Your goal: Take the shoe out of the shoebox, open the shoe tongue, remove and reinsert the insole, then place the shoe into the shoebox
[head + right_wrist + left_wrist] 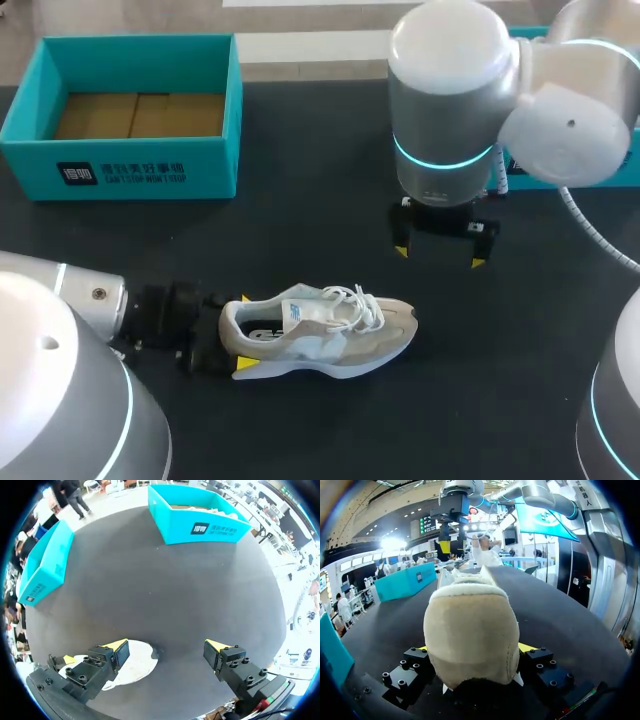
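A beige and white shoe [325, 328] lies on its sole on the black table, toe to the right, laces tied. My left gripper [246, 334] holds its heel from behind, one yellow tip on each side. In the left wrist view the heel [470, 630] fills the gap between the fingers [527, 647]. My right gripper [440, 252] hangs open above the table, just beyond the toe. In the right wrist view the toe [137, 662] shows under one finger and nothing is between the tips [167, 652]. The open teal shoebox [140, 45] stands at the back left.
A second teal box [620, 170] stands at the back right, partly hidden by my right arm. The shoebox holds only brown cardboard. Bare black table lies between the shoe and the shoebox.
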Robot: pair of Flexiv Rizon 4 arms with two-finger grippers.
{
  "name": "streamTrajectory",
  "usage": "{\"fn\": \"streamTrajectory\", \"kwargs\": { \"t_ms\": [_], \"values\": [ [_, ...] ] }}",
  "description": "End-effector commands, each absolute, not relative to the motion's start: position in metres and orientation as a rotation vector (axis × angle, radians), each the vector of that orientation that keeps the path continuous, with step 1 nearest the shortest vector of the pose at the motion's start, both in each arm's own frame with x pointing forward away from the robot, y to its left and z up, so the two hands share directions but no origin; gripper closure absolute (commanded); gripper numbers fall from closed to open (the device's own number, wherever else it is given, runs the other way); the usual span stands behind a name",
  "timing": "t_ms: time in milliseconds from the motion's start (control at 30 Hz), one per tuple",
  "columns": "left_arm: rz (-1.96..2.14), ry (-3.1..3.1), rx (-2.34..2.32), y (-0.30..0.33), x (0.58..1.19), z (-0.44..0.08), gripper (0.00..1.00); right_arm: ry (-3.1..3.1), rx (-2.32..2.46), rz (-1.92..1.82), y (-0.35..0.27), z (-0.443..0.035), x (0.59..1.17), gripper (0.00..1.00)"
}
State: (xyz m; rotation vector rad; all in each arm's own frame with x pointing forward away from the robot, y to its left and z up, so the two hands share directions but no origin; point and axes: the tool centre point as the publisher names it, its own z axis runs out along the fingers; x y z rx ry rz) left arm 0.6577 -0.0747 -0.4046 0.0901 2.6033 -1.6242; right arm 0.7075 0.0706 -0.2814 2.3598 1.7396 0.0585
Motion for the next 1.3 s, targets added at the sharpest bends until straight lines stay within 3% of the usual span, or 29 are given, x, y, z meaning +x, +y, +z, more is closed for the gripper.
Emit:
{"fn": "streamTrajectory", "kwargs": {
  "t_ms": [33,167,267,767,1300],
  "values": [
    [-1.623,2.601,0.088,-0.077,0.658,-0.407,1.00,1.742,2.362,0.062,0.070,-0.283,0.707,0.00],
    [-1.623,2.601,0.088,-0.077,0.658,-0.407,1.00,1.742,2.362,0.062,0.070,-0.283,0.707,0.00],
    [-1.623,2.601,0.088,-0.077,0.658,-0.407,1.00,1.788,2.287,-0.123,0.110,-0.292,0.683,0.00],
    [-1.623,2.601,0.088,-0.077,0.658,-0.407,1.00,1.847,2.181,-0.242,0.200,-0.282,0.642,0.00],
    [-1.623,2.601,0.088,-0.077,0.658,-0.407,1.00,1.763,2.179,-0.179,0.266,-0.305,0.631,0.00]
  ]
}}
